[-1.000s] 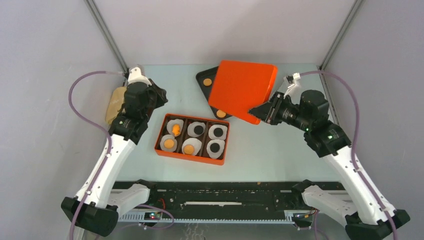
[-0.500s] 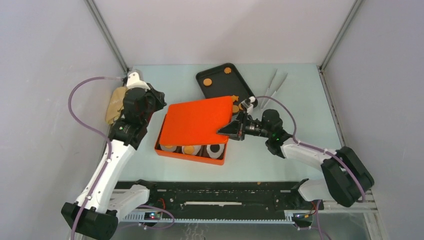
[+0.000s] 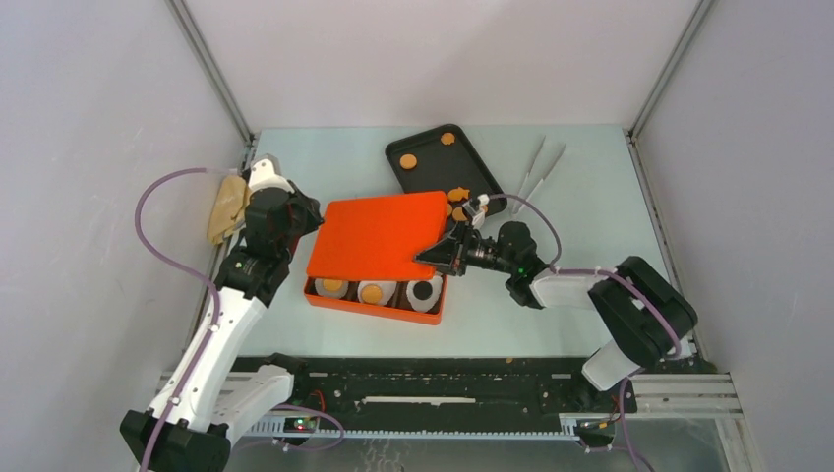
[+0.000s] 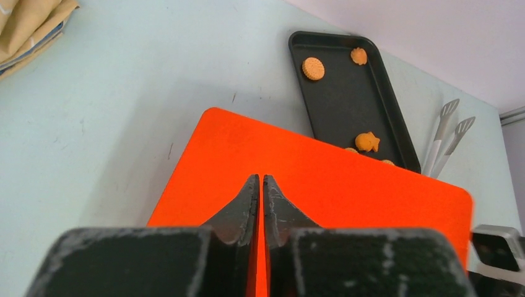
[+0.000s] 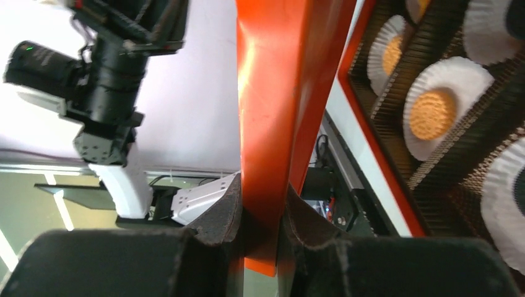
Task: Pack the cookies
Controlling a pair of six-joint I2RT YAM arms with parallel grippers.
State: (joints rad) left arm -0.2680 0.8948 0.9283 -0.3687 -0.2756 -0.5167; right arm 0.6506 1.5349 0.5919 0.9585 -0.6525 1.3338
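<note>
Right gripper [image 5: 260, 204]: jaws closed on the right edge of the orange lid [image 3: 379, 236], pinching it between both fingers.
Left gripper [image 4: 260, 185]: jaws pressed together and holding nothing, just left of the lid's far left corner; contact cannot be told.
Change: a second ago the lid hung over the black tray [image 3: 433, 175]; it has since come left and down over the orange box [image 3: 374, 305].
Cookies [image 3: 372, 293]: in white liners in the box, front row of three uncovered; a few more lie on the tray.
Edges: the lid sits tilted, with a gap above the box rim; its far right corner overlaps the tray's near corner.
Open room: bare table [image 3: 590, 211] right of the box; tongs [image 3: 539, 169] beside the tray; beige cloth [image 3: 227, 205] at the left edge.
</note>
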